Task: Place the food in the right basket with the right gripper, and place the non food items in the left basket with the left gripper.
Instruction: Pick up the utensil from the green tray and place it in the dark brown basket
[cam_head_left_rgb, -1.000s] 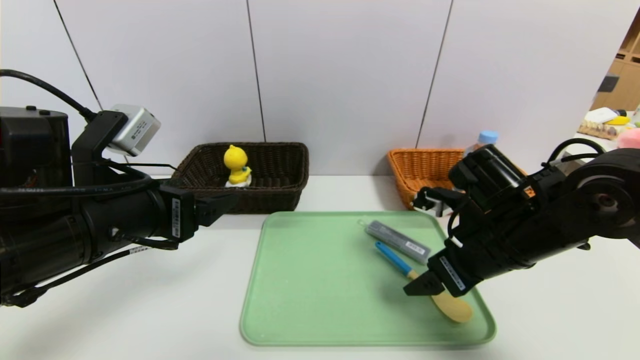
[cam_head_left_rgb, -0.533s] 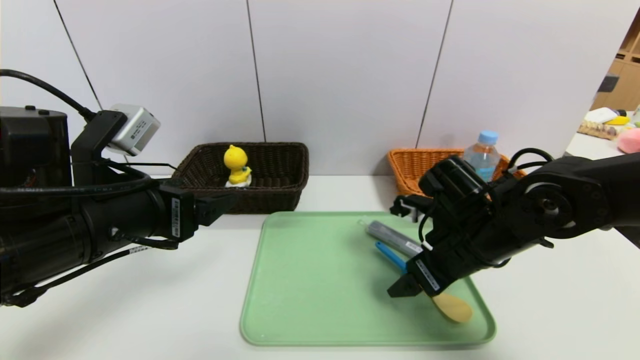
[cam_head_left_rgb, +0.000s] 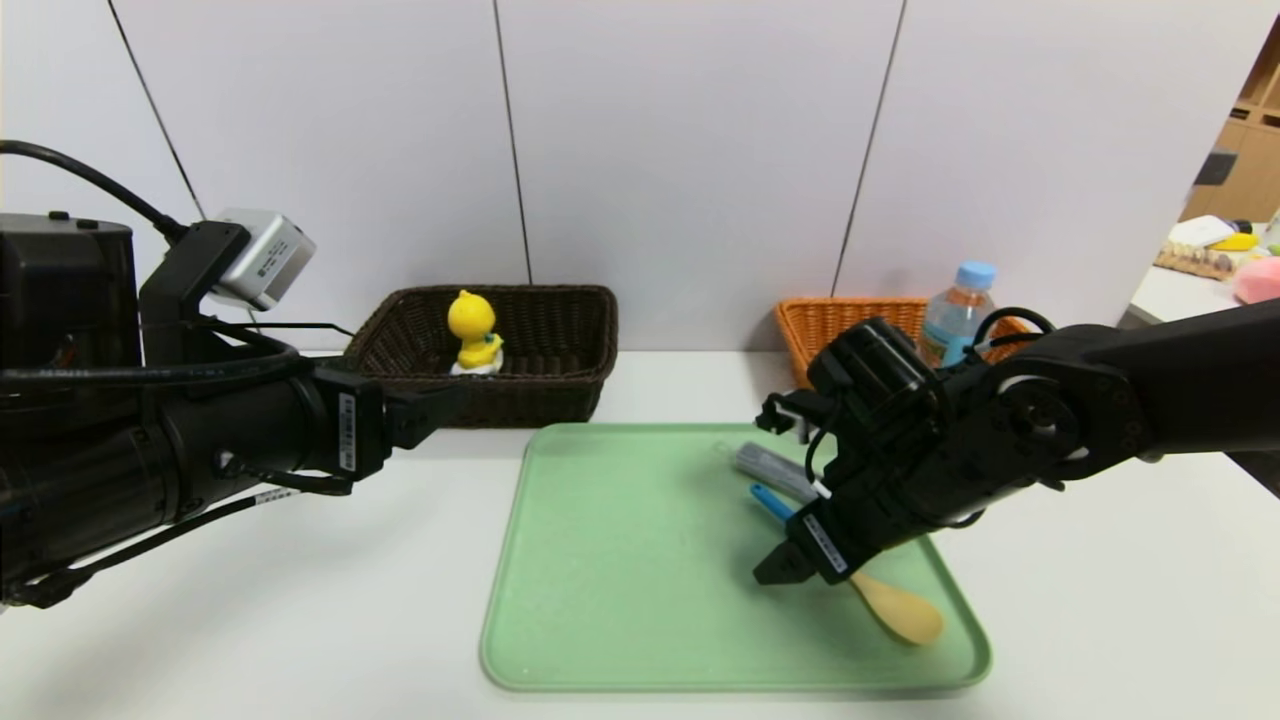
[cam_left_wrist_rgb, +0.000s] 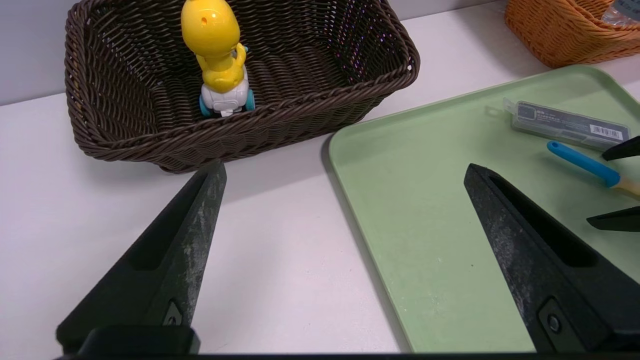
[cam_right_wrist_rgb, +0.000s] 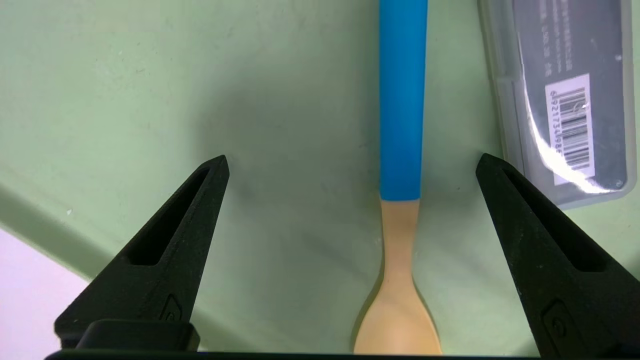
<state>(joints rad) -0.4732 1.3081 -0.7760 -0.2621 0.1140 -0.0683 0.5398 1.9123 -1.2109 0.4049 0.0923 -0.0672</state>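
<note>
White tabletop carries a green tray (cam_head_left_rgb: 560, 640). Right gripper (cam_right_wrist_rgb: 350, 172), jaws spread wide and empty, hangs straddling the spoon (cam_right_wrist_rgb: 402, 150), whose long axis runs between the fingers. Left gripper (cam_left_wrist_rgb: 345, 175), also wide open, waits near the dark basket (cam_left_wrist_rgb: 300, 107), farther off.

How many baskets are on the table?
2. The dark brown basket sits at the back, left of the green tray, with the yellow duck toy inside. The orange basket sits at the back right, holding the bottle, partly hidden by the right arm.
</note>
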